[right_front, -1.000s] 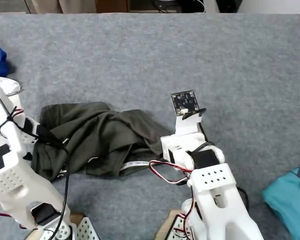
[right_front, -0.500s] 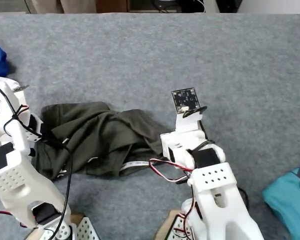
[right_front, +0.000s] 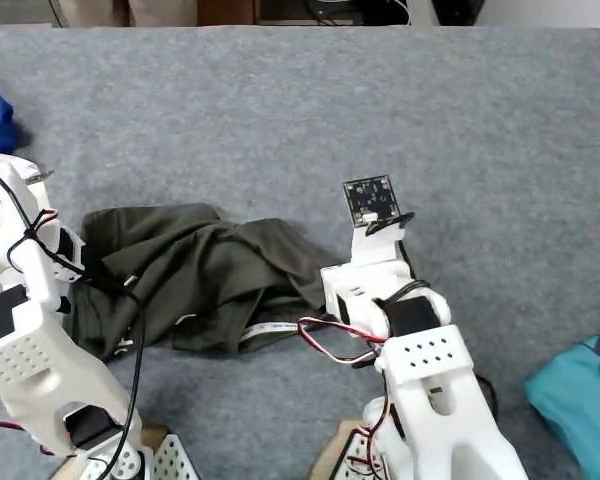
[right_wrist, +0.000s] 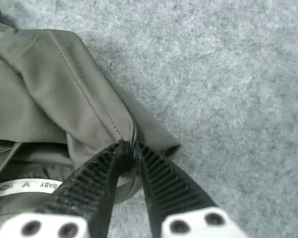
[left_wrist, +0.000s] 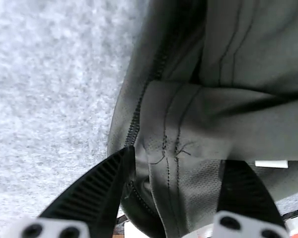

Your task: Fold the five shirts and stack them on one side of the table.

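Left arm [right_front: 25,340] — slightly nearer dark shirt [right_front: 200,270]

Wood furniture [right_front: 225,10] & dark gear [right_front: 380,10] in bg along top edge.

Left arm [right_front: 22,335]: white, rising from the table's near left corner, with its wrist bent down and black cable trailing along it.
Left gripper [left_wrist: 175,184]: pointing down, jaws spread wide, one ribbed black finger on either side of a fold of the dark shirt [left_wrist: 228,114].
Right arm [right_front: 412,352]: white, leaning forward from the near edge, wrist tipped down, red and white wires looped beside it.
Right gripper [right_wrist: 131,148]: fingertips pressed together, pinching the dark shirt's edge.
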Robot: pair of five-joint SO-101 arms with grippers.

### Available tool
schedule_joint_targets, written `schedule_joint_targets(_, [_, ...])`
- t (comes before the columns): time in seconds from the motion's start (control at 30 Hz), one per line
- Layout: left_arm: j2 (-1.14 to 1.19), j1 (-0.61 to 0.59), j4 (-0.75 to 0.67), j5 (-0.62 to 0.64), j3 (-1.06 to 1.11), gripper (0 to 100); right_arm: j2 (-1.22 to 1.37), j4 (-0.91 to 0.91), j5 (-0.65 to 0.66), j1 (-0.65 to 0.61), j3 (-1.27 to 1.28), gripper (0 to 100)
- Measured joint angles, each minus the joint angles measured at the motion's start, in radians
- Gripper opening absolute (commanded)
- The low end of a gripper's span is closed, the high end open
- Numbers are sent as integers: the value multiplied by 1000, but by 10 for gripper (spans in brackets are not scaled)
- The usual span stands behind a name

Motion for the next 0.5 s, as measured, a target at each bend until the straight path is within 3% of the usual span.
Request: schedule_joint_targets(0.5, [0,0,0,66,0,90,0,0,0,0,0,5])
